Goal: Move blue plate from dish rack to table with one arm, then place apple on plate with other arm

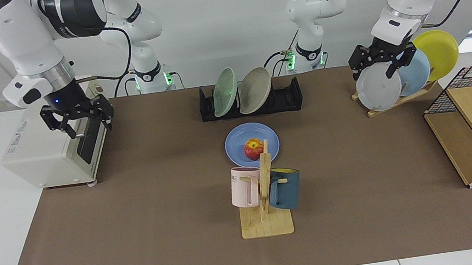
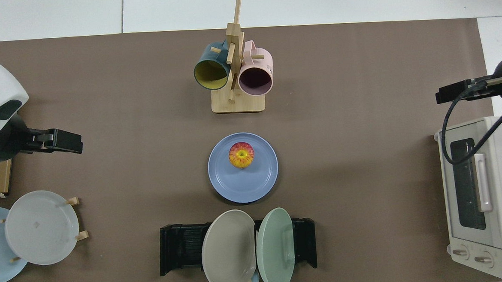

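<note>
The blue plate (image 1: 252, 144) (image 2: 243, 167), round, plain and periwinkle with a shallow rim, lies flat on the brown mat of the surface (image 1: 160, 215) (image 2: 356, 174), just in front of the dish rack (image 1: 251, 99) (image 2: 183, 249) and apart from it. The apple (image 1: 254, 148) (image 2: 241, 155), small and red with yellow patches, sits upright on the plate, off centre toward the rim farther from the rack. The rack is low, black and slotted, and holds a pale green plate (image 1: 224, 92) (image 2: 275, 249) and a grey-beige plate (image 1: 254, 90) (image 2: 228, 251), both leaning on edge.

Six plates (image 1: 252, 143), two mugs (image 1: 243, 186), one apple (image 1: 253, 149), two racks (image 1: 290, 94).
</note>
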Controlling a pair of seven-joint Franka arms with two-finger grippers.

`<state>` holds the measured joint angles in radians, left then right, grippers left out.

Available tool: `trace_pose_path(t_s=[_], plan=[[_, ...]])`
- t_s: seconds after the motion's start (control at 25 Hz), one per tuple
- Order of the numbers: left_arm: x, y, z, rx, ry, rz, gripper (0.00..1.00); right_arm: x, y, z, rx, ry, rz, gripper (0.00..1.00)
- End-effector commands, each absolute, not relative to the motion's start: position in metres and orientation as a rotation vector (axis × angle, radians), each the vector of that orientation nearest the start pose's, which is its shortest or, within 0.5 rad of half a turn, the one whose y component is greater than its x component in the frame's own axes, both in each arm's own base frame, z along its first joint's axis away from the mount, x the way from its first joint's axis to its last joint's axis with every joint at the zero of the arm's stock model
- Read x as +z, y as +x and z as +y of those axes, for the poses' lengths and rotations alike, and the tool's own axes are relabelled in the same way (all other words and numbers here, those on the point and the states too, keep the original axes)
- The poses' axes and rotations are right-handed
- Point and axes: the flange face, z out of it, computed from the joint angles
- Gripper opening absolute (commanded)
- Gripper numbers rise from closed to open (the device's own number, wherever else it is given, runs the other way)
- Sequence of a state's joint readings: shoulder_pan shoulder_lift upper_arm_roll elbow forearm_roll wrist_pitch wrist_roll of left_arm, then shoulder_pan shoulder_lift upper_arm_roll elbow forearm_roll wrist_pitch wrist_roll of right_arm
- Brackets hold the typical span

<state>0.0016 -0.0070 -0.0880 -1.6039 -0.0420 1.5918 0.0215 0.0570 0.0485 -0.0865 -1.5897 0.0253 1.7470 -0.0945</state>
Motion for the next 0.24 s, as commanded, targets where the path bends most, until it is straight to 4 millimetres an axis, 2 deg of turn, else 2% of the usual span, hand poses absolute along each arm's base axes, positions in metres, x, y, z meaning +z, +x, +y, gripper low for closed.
trace_pose_path(t_s=[0.0,0.2], plan=[[0.6139,0.5484,-0.0543,0.014,-3.175,0.176,1.00,0.5954,0.5745,-0.0147,-0.144,-3.115,-0.092,1.00],[0.6139,0.5484,-0.0543,0.014,-3.175,0.176,1.00,0.5938,0.5741,-0.0159,-0.135,-3.117,-0.018,1.00]])
